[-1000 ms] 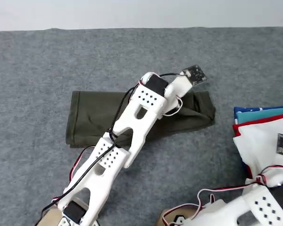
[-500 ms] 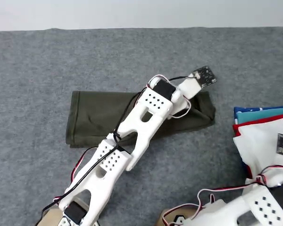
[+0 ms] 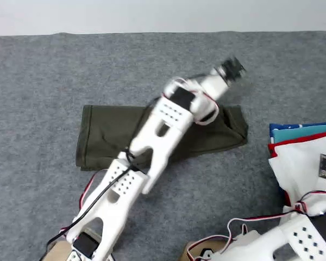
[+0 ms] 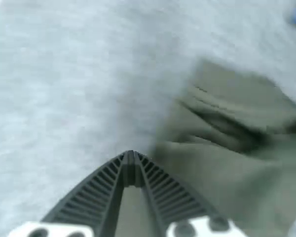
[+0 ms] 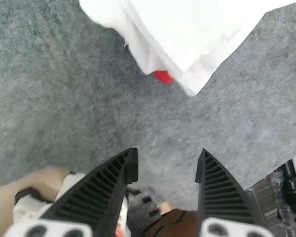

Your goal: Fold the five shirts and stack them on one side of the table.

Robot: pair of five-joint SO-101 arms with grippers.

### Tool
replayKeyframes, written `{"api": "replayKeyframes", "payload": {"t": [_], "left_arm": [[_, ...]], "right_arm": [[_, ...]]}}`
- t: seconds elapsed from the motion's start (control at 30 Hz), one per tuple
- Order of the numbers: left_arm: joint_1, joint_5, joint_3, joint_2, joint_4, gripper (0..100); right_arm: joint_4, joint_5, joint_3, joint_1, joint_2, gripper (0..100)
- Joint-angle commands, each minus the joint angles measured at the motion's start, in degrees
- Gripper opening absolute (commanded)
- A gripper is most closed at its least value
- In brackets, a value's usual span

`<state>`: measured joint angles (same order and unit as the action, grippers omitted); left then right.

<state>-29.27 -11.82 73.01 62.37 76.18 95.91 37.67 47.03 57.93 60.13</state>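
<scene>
A dark green shirt [image 3: 106, 136], folded into a long band, lies in the middle of the grey table cover. My left arm [image 3: 168, 117] stretches across it, its wrist raised above the shirt's right end. In the left wrist view my left gripper [image 4: 130, 157] is shut with nothing between its tips, hanging over the edge of the green shirt [image 4: 227, 163]. My right gripper [image 5: 167, 155] stands open and empty over bare grey cloth, just off a corner of the white shirt [image 5: 187, 29]. That white shirt tops the stack of folded shirts [image 3: 301, 155] at the right edge.
Blue, teal and red shirt edges [image 3: 293, 133] show under the white one. The right arm [image 3: 293, 239] sits at the front right corner. Open grey cover [image 3: 43, 76] extends to the left and behind the green shirt.
My left arm's wrist first swung right along the green shirt's end, then rose and pulled back toward the far side. The green shirt and the right arm stayed put.
</scene>
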Motion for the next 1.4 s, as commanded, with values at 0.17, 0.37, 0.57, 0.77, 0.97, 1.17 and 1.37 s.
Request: {"api": "replayKeyframes", "payload": {"t": [0.17,0.37,0.57,0.77,0.97,1.17,1.37], "left_arm": [[13.1,4.7,23.1,-6.8,5.4,0],[23.7,4.7,23.1,-13.0,23.2,0],[39.1,11.4,22.3,-17.6,24.4,0],[46.8,12.0,18.2,-22.3,24.6,0],[48.8,12.0,6.5,-30.9,24.5,0],[48.7,12.0,-6.4,-39.6,24.4,0],[49.1,12.0,-15.1,-43.3,24.2,0]], "right_arm": [[-7.9,0.0,-4.1,-9.4,0.3,19.6],[-11.8,-3.1,-9.9,-37.8,-1.1,5.0],[-9.3,-16.4,-21.8,-54.3,-20.1,5.8],[-5.1,-24.9,-40.8,-64.0,-43.2,2.3],[-5.1,-27.3,-55.8,-68.4,-60.4,0.9],[-6.2,-27.1,-64.4,-67.4,-76.1,0.9],[-6.2,-27.1,-69.7,-65.5,-88.2,0.9]]}}
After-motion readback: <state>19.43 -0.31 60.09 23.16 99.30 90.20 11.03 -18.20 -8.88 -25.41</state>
